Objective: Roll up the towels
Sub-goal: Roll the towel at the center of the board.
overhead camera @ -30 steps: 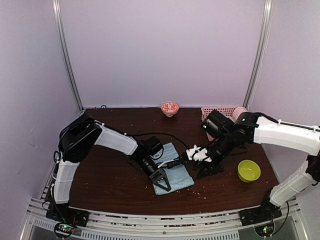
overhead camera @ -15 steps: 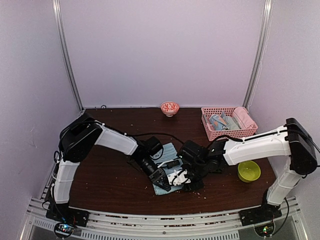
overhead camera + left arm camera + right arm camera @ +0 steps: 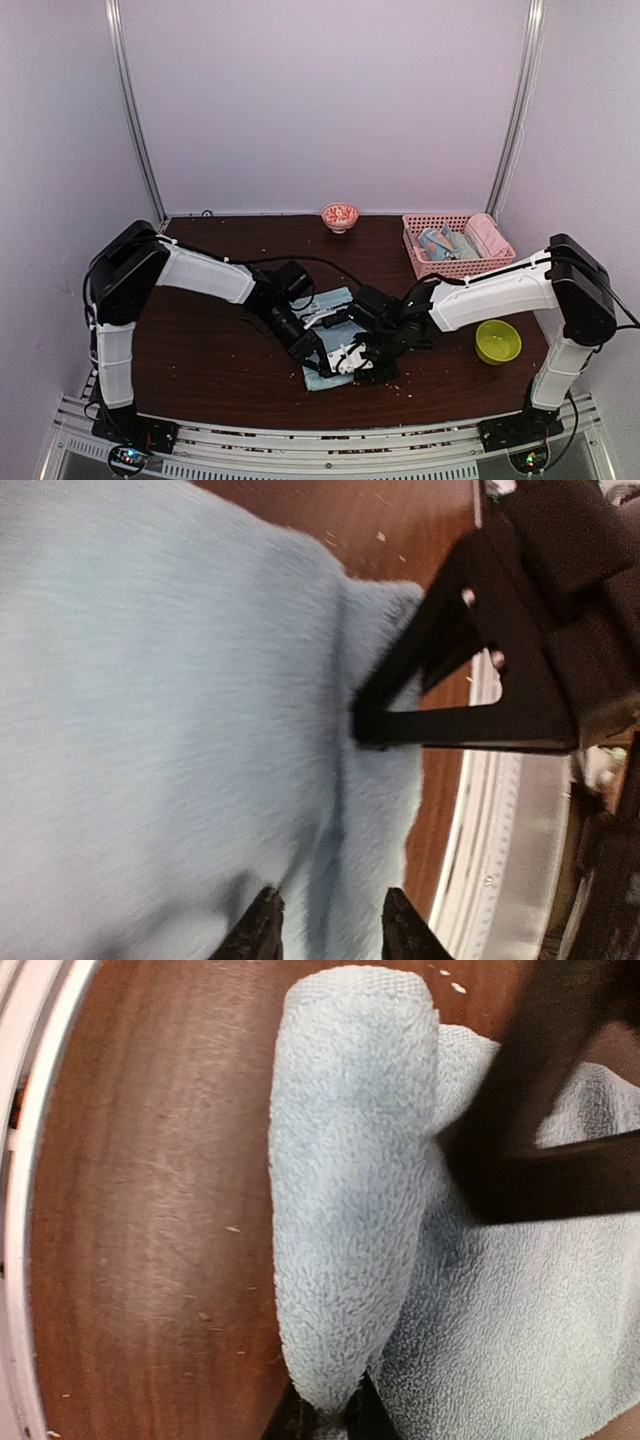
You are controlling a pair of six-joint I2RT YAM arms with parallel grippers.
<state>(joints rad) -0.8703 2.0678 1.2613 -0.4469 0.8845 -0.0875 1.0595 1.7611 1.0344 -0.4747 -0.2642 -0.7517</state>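
Blue towel (image 3: 338, 298): right fingers (image 3: 325, 1422) pinched shut on its folded 6 o'clock end, likely starting the roll; left fingers (image 3: 328, 930) part-open, empty.

This looked like a robotics lab test cell. A dark wooden table (image 3: 220, 340) stood boxed in by plain lilac panels (image 3: 320, 100) and metal posts (image 3: 135, 110), with two white-and-black arms (image 3: 205, 277) bolted to aluminium rails (image 3: 300, 445) at its near edge. Small lit units (image 3: 126, 458) there were perhaps controllers.
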